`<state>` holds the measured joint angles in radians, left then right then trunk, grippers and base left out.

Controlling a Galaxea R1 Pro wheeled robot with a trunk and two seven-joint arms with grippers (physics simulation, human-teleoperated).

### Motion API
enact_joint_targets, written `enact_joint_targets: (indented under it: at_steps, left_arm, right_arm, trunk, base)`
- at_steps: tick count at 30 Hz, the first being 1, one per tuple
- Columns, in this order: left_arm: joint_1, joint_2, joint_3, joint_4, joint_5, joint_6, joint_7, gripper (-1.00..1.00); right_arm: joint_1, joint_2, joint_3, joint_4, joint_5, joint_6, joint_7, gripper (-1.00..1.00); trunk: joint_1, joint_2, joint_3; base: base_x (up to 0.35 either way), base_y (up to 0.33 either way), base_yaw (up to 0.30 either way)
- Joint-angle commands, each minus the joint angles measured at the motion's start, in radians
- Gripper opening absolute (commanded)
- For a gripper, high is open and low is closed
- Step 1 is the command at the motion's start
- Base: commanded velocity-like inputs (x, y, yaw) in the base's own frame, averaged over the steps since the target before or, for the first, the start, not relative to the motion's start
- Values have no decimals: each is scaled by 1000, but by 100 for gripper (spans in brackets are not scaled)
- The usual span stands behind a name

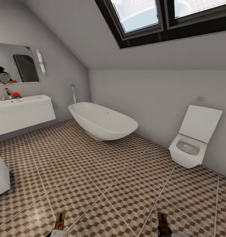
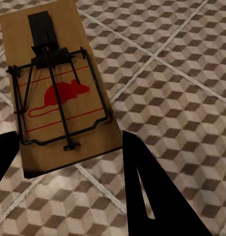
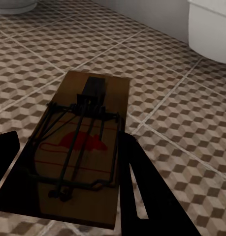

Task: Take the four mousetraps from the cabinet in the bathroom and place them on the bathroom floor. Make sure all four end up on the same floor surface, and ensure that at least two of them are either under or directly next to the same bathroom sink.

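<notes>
While each claw grips one, flat tan-wood mousetraps (image 2: 58,88) — wire-sprung, rectangular

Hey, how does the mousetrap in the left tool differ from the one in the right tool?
The left mousetrap looks brightly lit, its board a pale tan; the right mousetrap sits in shadow, its board dark brown. The red mouse print is vivid on the left one and dull on the right one. The toilet stands beyond the right one; beyond the left one is tiled floor. Both are flat wooden boards with dark wire springs, each held between its tool's fingers.
</notes>
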<state>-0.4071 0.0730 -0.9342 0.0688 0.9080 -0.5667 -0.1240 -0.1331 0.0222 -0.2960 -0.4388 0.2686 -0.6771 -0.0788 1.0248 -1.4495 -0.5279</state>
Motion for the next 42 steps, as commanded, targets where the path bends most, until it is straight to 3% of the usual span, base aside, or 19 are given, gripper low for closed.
enact_joint_targets:
  at_steps: [1,9,16,42]
  left_arm:
    - [-1,-1,-4,3,6,-3,-5,-100]
    - [-1,-1,-3,3,6,-2,-5,-100]
    - [-1,-1,-4,3,6,-2,-5,-100]
    - [-1,-7,-4,3,6,-3,-6,-100]
  right_arm:
    - [-1,1,-4,0,11,-2,-6,-100]
    - [-1,1,-5,0,12,-2,-7,-100]
    - [-1,1,-5,0,12,-2,-7,-100]
    - [-1,1,-5,0,12,-2,-7,-100]
  trunk:
    - [0,-1,-1]
    - [0,-1,0]
    - [0,-1,0]
    - [0,-1,-9]
  base:
    - [203,-170,21]
    - [268,-174,27]
    - [319,-80,231]
    - [326,49,248]
